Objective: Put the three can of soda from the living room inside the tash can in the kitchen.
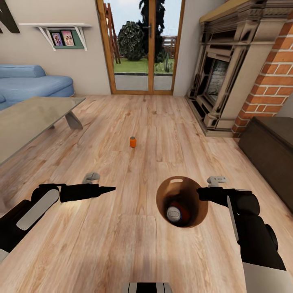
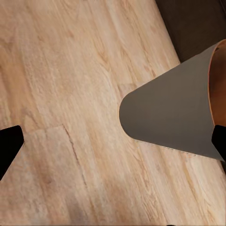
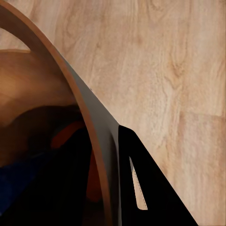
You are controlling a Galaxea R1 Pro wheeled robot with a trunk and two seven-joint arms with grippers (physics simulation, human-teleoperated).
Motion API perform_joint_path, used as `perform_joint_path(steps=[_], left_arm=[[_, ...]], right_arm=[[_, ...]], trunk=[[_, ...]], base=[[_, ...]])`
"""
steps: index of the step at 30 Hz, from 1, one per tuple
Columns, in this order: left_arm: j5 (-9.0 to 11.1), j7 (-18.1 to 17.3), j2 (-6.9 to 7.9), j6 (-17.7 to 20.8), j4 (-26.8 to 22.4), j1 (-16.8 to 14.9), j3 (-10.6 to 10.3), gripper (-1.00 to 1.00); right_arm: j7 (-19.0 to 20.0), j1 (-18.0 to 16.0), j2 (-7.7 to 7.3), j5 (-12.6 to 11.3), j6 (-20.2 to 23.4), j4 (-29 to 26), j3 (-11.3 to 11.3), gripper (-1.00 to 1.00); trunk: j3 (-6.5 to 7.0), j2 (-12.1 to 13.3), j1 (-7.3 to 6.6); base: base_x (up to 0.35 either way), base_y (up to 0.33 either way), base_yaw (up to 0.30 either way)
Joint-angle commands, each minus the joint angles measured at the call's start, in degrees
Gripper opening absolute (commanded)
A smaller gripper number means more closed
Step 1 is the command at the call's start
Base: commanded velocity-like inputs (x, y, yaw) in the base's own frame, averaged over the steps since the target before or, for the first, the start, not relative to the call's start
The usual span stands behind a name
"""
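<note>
text: none legible | soda can (image 1: 132,141) mid-frame on floor: label too small to read | framed pictures (image 1: 62,38) on shelf, upper left of frame: no readable writing

Even, bright daylight enters through the glass doors (image 1: 147,49). Shadows on the floor (image 1: 122,244) are soft. The render is slightly blurred.

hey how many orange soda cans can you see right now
2. One soda can stands upright on the wood floor ahead; another can lies inside the brown bin, whose rim the right hand grips. More may be hidden deeper inside.
</note>
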Motion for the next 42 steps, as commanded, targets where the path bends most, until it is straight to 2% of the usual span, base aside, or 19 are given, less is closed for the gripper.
perform_joint_path(steps=[1, 10, 42], left_arm=[[0.0, 0.01, -0.01, 0.01, 0.01, -0.01, -0.05, 1.0], [-0.05, 0.04, -0.69, 0.02, 0.18, 0.01, -0.02, 1.0], [-0.01, -0.04, -0.72, 0.02, 0.54, 0.01, 0.12, 1.0]], right_arm=[[0.02, -0.01, 0.0, -1.27, 0.23, -0.02, 0.02, -1.0], [0.02, -0.01, 0.0, -1.27, 0.23, -0.02, 0.02, -1.0], [0.02, -0.01, 0.0, -1.27, 0.23, -0.02, 0.02, -1.0]], trunk=[[0.01, 0.0, -0.01], [0.01, 0.0, -0.01], [0.01, 0.0, -0.01]], base=[[0.327, 0.0, 0.002], [0.335, 0.0, 0.0], [0.338, 0.0, 0.0]])
